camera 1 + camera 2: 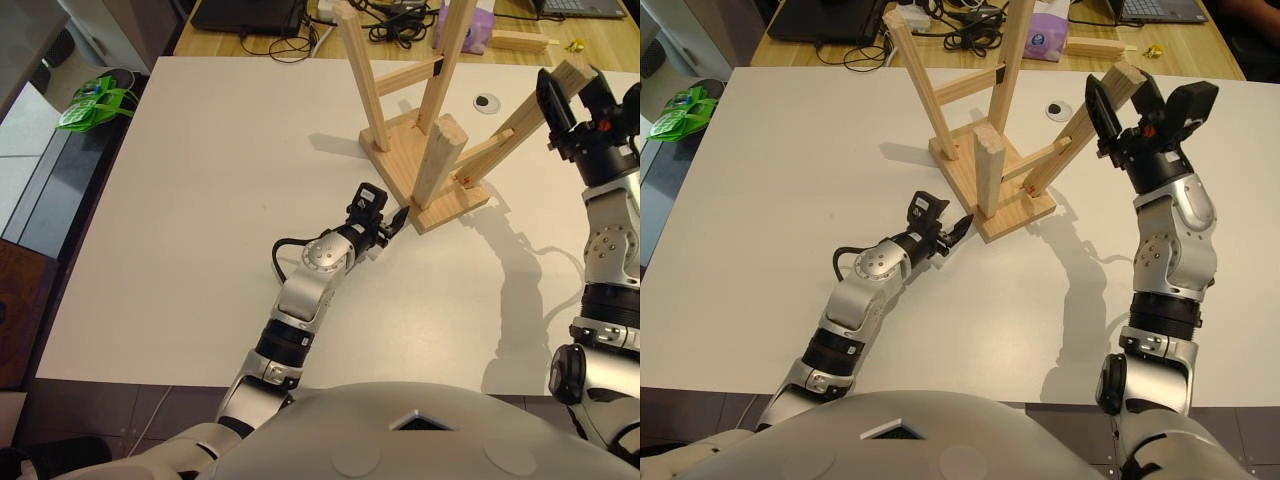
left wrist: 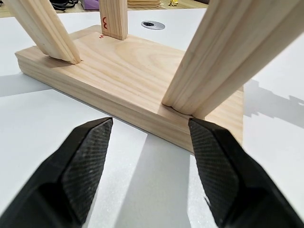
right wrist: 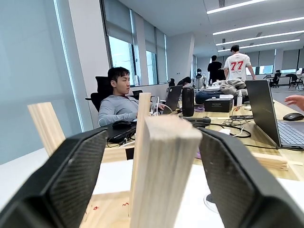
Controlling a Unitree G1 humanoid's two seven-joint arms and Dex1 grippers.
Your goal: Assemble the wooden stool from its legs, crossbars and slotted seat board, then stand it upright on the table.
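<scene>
Nearest on the white rectangular table (image 1: 200,260), the left gripper (image 1: 398,220) is held low over the surface. Its two black ribbed fingers (image 2: 88,152) are spread apart with only bare tabletop between them. Just beside the fingertips, at about 1 o'clock from them, the near edge of the flat pine seat board (image 1: 398,165) is found, close to its nearest corner. The right-hand fingertip reaches the board's edge, but the board is not gripped.

The pale wooden stool (image 1: 430,100) is set upside down at 12 to 1 o'clock on the table. The seat board lies flat and four square wooden legs (image 1: 438,160) rise from it, splayed outward. Two short wooden crossbars (image 1: 407,75) are fitted between pairs of legs, one on the far side and one on the right.

The leg leaning toward 2 o'clock is bracketed at its top end by the right gripper (image 1: 1145,95). Its fingers are opened partway on either side of the wood, without clamping it.

Farther off, at 1 o'clock past the stool, a small round dark cable port (image 1: 487,102) is set in the tabletop. Beyond the far edge, a brown wooden desk (image 1: 205,45) is strewn with black cables (image 1: 395,20), and a loose pale wooden bar (image 1: 520,42) is laid on it.
</scene>
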